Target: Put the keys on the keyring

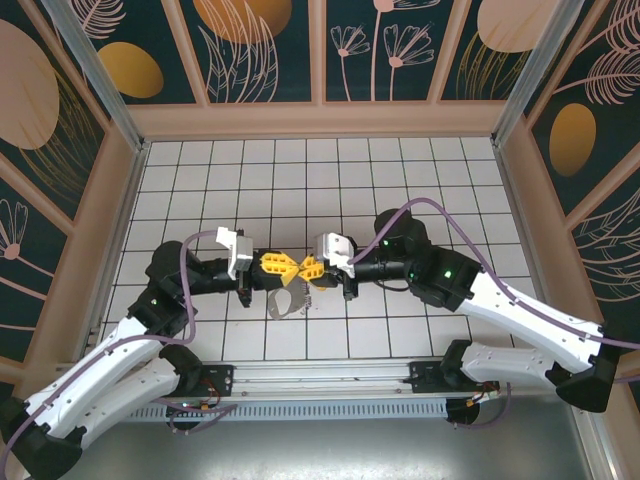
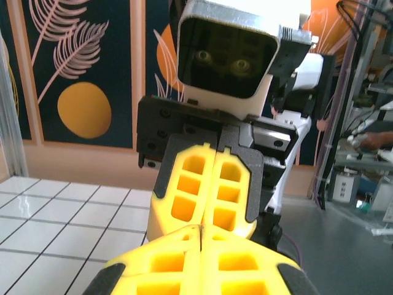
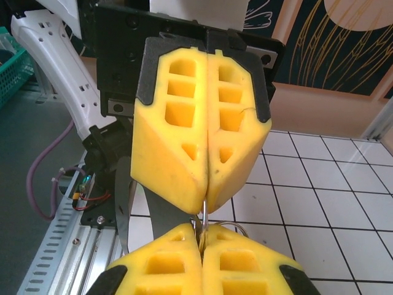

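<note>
Looking from above, we find the left gripper [image 1: 287, 266] and the right gripper [image 1: 303, 269] meeting tip to tip above the white tiled table [image 1: 400, 180], with no gap between the two sets of yellow fingertips.

In the right wrist view the left gripper's fingers [image 3: 172, 123] stand straight ahead of the right gripper's own fingers [image 3: 163, 264]. Both pairs are pressed fully together, each showing only a hairline seam down the middle. A thin silvery wire [image 3: 201, 220] comes out of the left gripper's seam at its tip and runs straight into the seam of the right gripper, so both hands are clamped on that wire. A fine curved strand of the same metal arcs out just to one side of the right fingertips. We cannot tell whether the wire is a key's blade or part of the ring.

The left wrist view shows the same closure from the other side: the right gripper's fingers [image 2: 190, 184] are sealed together directly ahead of the left gripper's own closed fingers [image 2: 159, 264].

The keyring [image 1: 288, 303], a pale grey loop, sits directly beneath the joined fingertips, its upper edge reaching them. We cannot pick out the keys themselves.
</note>
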Motion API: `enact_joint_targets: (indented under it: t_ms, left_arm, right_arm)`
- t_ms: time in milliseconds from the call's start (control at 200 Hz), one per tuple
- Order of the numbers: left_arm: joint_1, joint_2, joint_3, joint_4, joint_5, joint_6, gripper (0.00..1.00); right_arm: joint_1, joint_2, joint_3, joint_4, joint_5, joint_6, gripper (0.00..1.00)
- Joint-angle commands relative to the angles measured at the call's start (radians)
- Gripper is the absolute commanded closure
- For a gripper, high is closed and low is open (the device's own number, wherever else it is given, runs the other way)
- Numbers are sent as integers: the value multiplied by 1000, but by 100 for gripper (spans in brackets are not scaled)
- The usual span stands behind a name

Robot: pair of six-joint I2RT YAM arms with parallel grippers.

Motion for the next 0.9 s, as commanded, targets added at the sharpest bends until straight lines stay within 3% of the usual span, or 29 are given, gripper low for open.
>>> enact_joint_targets:
  t_ms: [0, 50, 180, 375, 545, 696, 896]
  left_arm:
    - [-7, 20, 108, -242, 11, 167, 90]
    - [-7, 41, 143, -332, -4, 225, 86]
    - [-7, 117, 235, -535, -19, 355, 90]
    - [-6, 155, 276, -643, -46, 435, 85]
    - [-8, 172, 284, -683, -56, 464, 88]
    - [-8, 174, 277, -677, -55, 463, 100]
    - [-8, 114, 211, -499, -47, 362, 100]
  right_arm:
    - [-5, 20, 56, -87, 89, -46, 100]
    - [-4, 47, 89, -139, 92, -66, 100]
    - [3, 110, 164, -243, 95, -103, 100]
    - [7, 148, 215, -305, 106, -131, 100]
    - [8, 163, 236, -322, 84, -141, 100]
    - [8, 149, 231, -309, 65, -141, 100]
    - [8, 124, 200, -279, 54, -122, 100]
